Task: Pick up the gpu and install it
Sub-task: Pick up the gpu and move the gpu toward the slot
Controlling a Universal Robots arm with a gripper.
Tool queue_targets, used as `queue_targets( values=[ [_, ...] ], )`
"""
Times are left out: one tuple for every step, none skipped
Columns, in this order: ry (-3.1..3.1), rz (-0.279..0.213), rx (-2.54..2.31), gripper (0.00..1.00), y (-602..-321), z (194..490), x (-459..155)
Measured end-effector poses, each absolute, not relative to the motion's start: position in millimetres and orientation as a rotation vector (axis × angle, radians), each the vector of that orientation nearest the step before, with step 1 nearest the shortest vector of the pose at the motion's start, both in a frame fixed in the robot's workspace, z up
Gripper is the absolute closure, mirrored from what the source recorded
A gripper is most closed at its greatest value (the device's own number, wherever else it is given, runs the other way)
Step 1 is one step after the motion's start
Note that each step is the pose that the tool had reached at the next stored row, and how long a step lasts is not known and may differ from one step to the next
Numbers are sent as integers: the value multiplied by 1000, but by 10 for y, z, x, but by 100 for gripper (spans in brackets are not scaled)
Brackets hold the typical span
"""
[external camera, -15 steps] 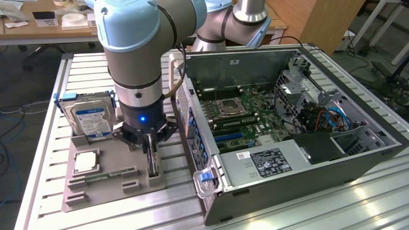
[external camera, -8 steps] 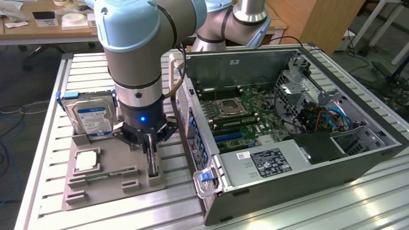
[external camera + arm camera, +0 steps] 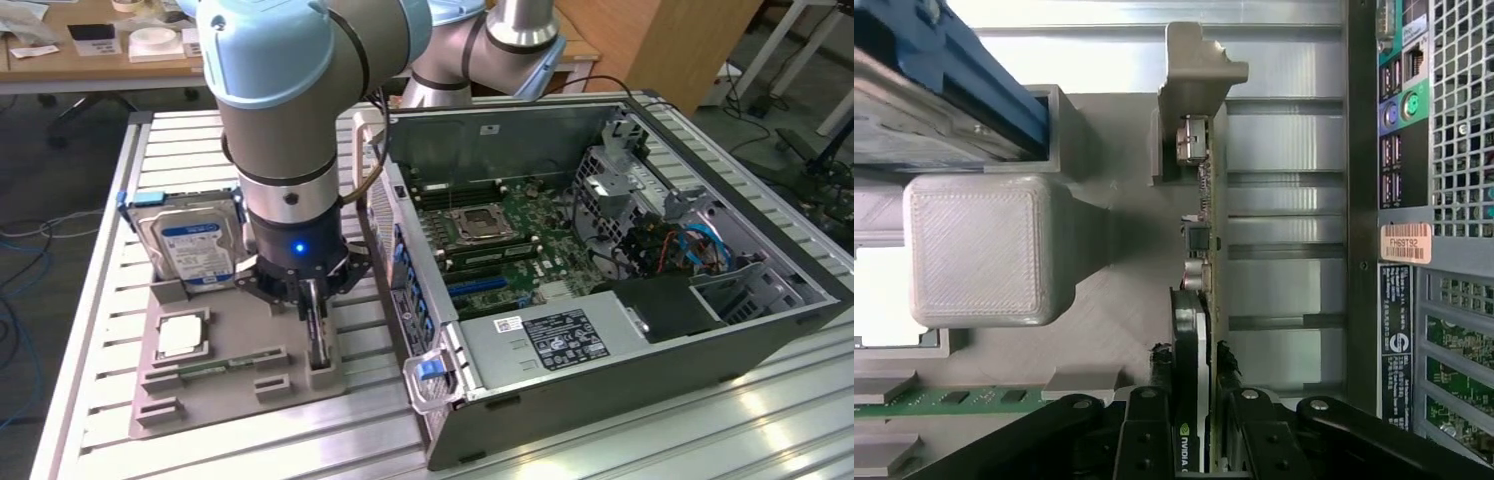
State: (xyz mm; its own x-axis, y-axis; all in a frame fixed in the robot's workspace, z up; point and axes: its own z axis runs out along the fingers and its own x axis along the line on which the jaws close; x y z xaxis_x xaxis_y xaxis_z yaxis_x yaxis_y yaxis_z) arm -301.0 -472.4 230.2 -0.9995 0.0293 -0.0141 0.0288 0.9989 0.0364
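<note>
Both fingers of the gripper are drawn in close and press on the two flat faces of the gpu, which stands on edge between them. No space shows between fingers and card. In the exterior view the gripper points straight down over the grey holder tray. The gpu stands upright along the tray's edge on the exterior view's right, its lower end in the tray's slot. A hard drive stands at the tray's far left end, and a memory stick lies left of the card. The open computer case sits just beside the tray on the exterior view's right.
</note>
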Motion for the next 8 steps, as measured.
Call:
queue_targets(
  values=[
    [3126, 57, 45, 73, -4724, 2302, -3010],
    [3126, 56, 45, 73, -4724, 2302, -3010],
    [3126, 57, 45, 73, -4724, 2302, -3010],
    [3126, 57, 45, 73, -4724, 2302, -3010],
    [3126, 57, 45, 73, -4724, 2302, -3010],
    [3126, 57, 45, 73, -4724, 2302, -3010],
    [3126, 57, 45, 73, -4724, 2302, -3010],
    [3126, 57, 45, 73, -4723, 2304, -3009]
  ],
)
